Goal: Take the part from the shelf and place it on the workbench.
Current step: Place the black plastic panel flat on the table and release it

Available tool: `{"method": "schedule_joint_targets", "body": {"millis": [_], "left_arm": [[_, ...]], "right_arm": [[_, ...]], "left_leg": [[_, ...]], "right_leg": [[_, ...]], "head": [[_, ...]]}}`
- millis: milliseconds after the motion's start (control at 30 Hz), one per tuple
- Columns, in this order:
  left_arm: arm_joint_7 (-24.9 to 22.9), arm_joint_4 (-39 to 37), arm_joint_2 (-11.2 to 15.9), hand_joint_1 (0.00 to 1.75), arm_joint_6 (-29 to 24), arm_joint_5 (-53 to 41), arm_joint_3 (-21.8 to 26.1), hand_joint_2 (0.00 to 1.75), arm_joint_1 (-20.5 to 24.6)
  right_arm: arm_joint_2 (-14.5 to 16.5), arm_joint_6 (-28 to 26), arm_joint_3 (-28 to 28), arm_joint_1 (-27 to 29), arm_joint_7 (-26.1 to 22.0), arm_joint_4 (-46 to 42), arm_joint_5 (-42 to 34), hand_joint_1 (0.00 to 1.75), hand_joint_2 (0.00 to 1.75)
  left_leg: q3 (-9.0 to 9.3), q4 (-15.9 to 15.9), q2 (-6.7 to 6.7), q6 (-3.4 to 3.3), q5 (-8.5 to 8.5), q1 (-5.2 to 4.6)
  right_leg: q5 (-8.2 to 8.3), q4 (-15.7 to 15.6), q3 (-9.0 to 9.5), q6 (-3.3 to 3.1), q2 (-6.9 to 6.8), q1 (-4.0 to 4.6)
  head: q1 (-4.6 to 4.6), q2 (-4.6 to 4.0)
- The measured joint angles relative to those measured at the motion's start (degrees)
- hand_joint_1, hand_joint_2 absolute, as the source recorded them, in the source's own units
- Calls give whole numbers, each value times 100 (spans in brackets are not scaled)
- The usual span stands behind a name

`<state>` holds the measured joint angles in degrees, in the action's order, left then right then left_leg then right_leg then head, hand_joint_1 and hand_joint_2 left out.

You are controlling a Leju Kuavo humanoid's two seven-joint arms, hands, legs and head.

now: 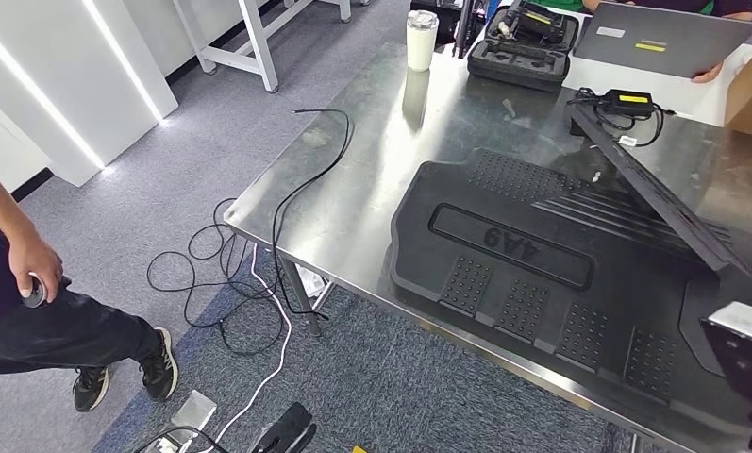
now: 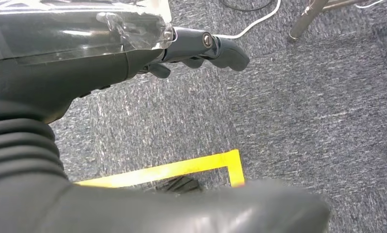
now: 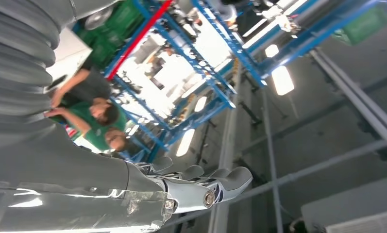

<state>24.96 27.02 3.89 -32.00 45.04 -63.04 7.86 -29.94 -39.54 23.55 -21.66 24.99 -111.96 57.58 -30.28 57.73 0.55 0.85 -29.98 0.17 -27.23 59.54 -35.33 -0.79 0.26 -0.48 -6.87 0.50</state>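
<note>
On the steel workbench [image 1: 353, 189] lies the big black part [image 1: 542, 274], nobody gripping it. Left hand [image 2: 201, 48] and right hand [image 3: 196, 187] are both empty, fingers loosely apart.

Matt black moulded part [image 1: 542, 274], glossy brushed-metal workbench [image 1: 353, 189], rough grey carpet [image 1: 381, 387]
</note>
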Motion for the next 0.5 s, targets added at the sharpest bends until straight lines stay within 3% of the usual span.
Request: {"method": "schedule_joint_targets", "body": {"millis": [233, 500], "left_arm": [[44, 0, -9, 0, -87, 37, -21, 0, 7], [67, 0, -33, 0, -55, 69, -32, 0, 15]], "right_arm": [[47, 2, 182, -92, -212, -395, 39, 0, 175], [93, 7, 522, -344, -128, -630, 189, 0, 175]], "left_leg": [[-1, -1, 0, 0, 0, 0], [-1, 2, 1, -1, -1, -2]], "right_leg": [[0, 0, 1, 0, 0, 0], [1, -2, 2, 1, -2, -3]], "head": [[-1, 0], [1, 0]]}}
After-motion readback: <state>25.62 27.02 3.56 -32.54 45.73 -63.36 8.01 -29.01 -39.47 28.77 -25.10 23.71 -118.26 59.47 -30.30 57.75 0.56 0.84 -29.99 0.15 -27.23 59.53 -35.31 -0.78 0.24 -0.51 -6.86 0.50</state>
